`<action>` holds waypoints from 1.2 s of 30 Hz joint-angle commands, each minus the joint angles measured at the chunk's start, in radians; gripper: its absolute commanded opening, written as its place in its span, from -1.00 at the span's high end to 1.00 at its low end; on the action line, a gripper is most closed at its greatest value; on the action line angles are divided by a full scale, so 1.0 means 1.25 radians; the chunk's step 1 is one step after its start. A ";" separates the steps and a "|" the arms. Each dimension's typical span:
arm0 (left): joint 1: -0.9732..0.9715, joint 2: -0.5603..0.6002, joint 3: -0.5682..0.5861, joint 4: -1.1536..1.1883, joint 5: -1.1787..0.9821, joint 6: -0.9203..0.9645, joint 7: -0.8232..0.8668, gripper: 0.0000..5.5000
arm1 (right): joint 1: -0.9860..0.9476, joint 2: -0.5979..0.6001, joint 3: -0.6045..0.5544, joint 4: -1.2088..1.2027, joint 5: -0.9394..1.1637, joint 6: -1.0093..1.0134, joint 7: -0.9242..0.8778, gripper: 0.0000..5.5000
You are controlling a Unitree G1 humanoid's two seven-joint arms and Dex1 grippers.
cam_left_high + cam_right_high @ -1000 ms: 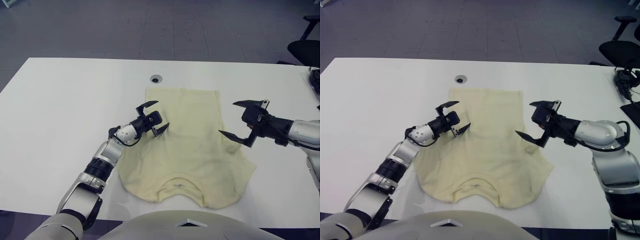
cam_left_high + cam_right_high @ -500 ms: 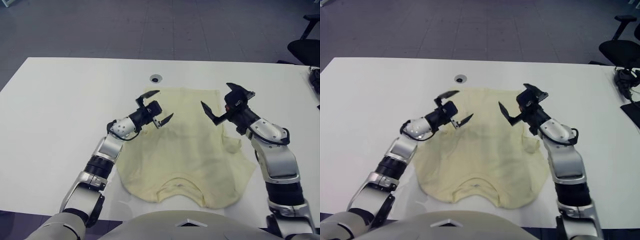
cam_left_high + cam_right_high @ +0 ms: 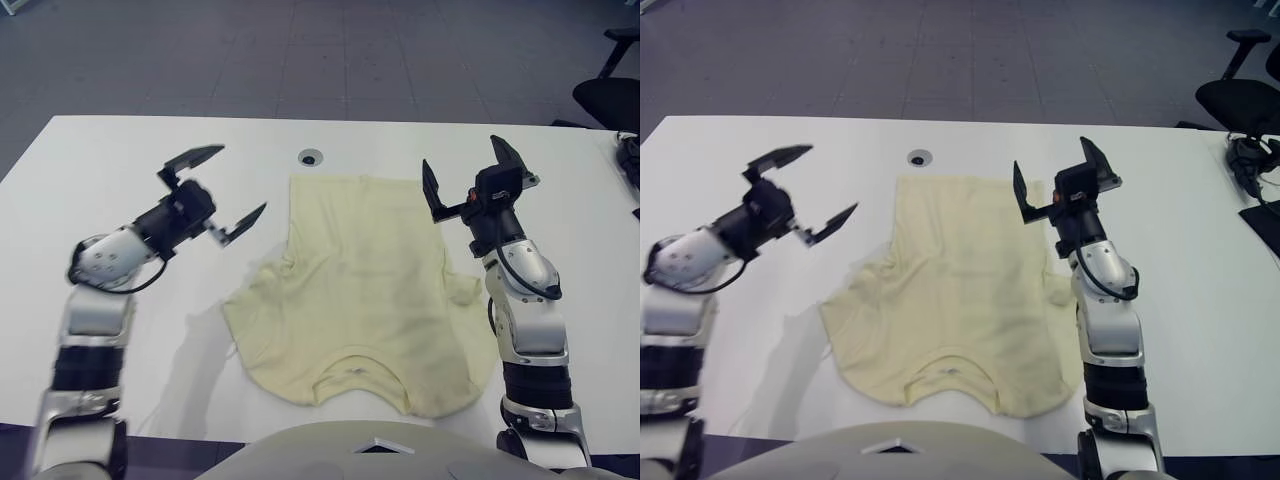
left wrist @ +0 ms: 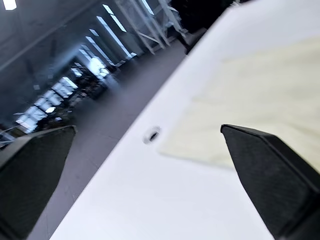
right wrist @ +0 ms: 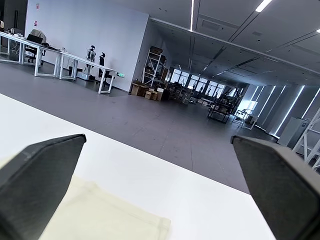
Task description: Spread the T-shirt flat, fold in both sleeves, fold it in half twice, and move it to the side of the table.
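A pale yellow T-shirt [image 3: 365, 285] lies on the white table [image 3: 130, 160], collar toward the near edge and hem toward the far side, with both sleeves out to the sides and rumpled. My left gripper [image 3: 213, 189] is open, raised over bare table to the left of the shirt, holding nothing. My right gripper [image 3: 468, 180] is open and empty too, lifted above the shirt's far right corner. The left wrist view has the shirt's hem edge [image 4: 250, 100] between its dark fingers [image 4: 270, 170]. A corner of the shirt [image 5: 110, 220] lies below the right wrist camera.
A round cable grommet [image 3: 312, 157] sits in the table just beyond the shirt's hem. A black office chair [image 3: 610, 95] stands off the table's far right corner. A dark cable bundle [image 3: 1245, 160] lies at the table's right edge.
The left gripper has pulled back off the shirt to the left and risen. The right gripper swung from the shirt's right side up to its far right corner. Both stayed open.
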 commanded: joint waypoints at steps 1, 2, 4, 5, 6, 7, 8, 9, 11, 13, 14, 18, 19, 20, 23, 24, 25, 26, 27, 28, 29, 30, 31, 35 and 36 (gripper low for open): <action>0.068 0.112 0.003 0.052 0.068 -0.128 -0.075 -0.95 | 0.010 -0.013 -0.012 -0.007 -0.003 -0.002 0.006 -0.96; 0.071 0.126 0.000 0.070 0.109 -0.169 -0.064 -0.95 | 0.013 -0.017 -0.015 -0.012 0.000 -0.001 0.010 -0.96; 0.090 0.155 -0.001 0.092 0.200 -0.238 -0.030 -0.95 | 0.011 -0.019 -0.027 -0.012 0.009 0.003 0.011 -0.96; 0.100 0.157 0.002 0.088 0.208 -0.256 -0.024 -0.95 | 0.010 -0.019 -0.031 -0.011 0.009 0.004 0.009 -0.96; 0.126 0.158 0.011 0.073 0.212 -0.271 -0.012 -0.95 | 0.005 -0.020 -0.030 -0.005 0.010 0.004 0.013 -0.96; 0.148 0.159 0.014 0.061 0.217 -0.287 -0.004 -0.95 | 0.002 -0.022 -0.027 0.000 0.009 0.002 0.017 -0.96; 0.159 0.161 0.007 0.060 0.227 -0.301 0.004 -0.95 | 0.002 -0.023 -0.025 0.001 0.007 0.002 0.020 -0.96; 0.157 0.162 -0.004 0.069 0.242 -0.315 0.012 -0.95 | 0.005 -0.024 -0.026 -0.003 0.006 0.002 0.020 -0.96; 0.136 0.159 -0.035 0.104 0.275 -0.340 0.025 -0.95 | 0.017 -0.025 -0.030 -0.015 0.002 0.003 0.018 -0.96; 0.137 0.163 -0.049 0.125 0.308 -0.360 0.044 -0.95 | 0.017 -0.025 -0.029 -0.014 0.003 0.003 0.021 -0.96; 0.142 0.164 -0.050 0.127 0.316 -0.363 0.055 -0.95 | 0.014 -0.025 -0.027 -0.011 0.004 0.001 0.024 -0.96; 0.133 0.161 -0.083 0.146 0.339 -0.369 0.077 -0.95 | 0.014 -0.026 -0.024 -0.012 0.008 -0.008 0.033 -0.96; 0.129 0.162 -0.092 0.157 0.343 -0.371 0.079 -0.95 | 0.014 -0.026 -0.023 -0.014 0.008 -0.010 0.035 -0.96; 0.122 0.159 -0.100 0.172 0.346 -0.368 0.084 -0.95 | 0.019 -0.025 -0.023 -0.020 0.009 -0.011 0.036 -0.96; 0.109 0.154 -0.127 0.209 0.350 -0.369 0.097 -0.95 | 0.025 -0.024 -0.024 -0.032 0.008 -0.013 0.037 -0.96; 0.111 0.152 -0.136 0.211 0.342 -0.369 0.097 -0.95 | 0.026 -0.023 -0.023 -0.034 0.007 -0.013 0.038 -0.96; 0.111 0.152 -0.145 0.212 0.336 -0.371 0.098 -0.95 | 0.027 -0.022 -0.022 -0.037 0.008 -0.014 0.039 -0.96; 0.111 0.154 -0.151 0.212 0.332 -0.372 0.099 -0.88 | 0.028 -0.022 -0.022 -0.043 0.012 -0.015 0.041 -0.96; 0.111 0.156 -0.156 0.212 0.330 -0.372 0.101 -0.84 | 0.030 -0.021 -0.021 -0.049 0.013 -0.014 0.042 -0.96; 0.110 0.157 -0.159 0.213 0.331 -0.369 0.103 -0.77 | 0.032 -0.021 -0.019 -0.051 0.012 -0.013 0.043 -0.96; 0.106 0.161 -0.164 0.215 0.331 -0.367 0.101 -0.69 | 0.036 -0.021 -0.019 -0.057 0.009 -0.010 0.041 -0.96; 0.103 0.163 -0.168 0.217 0.330 -0.367 0.101 -0.64 | 0.039 -0.020 -0.021 -0.061 0.010 -0.008 0.039 -0.96; 0.099 0.165 -0.172 0.220 0.324 -0.368 0.097 -0.58 | 0.041 -0.020 -0.022 -0.067 0.009 -0.005 0.037 -0.96; 0.098 0.173 -0.189 0.217 0.305 -0.367 0.088 -0.29 | 0.043 -0.018 -0.021 -0.079 0.007 0.004 0.032 -0.96; 0.098 0.174 -0.191 0.216 0.303 -0.366 0.089 -0.21 | 0.043 -0.018 -0.020 -0.080 0.007 0.006 0.031 -0.96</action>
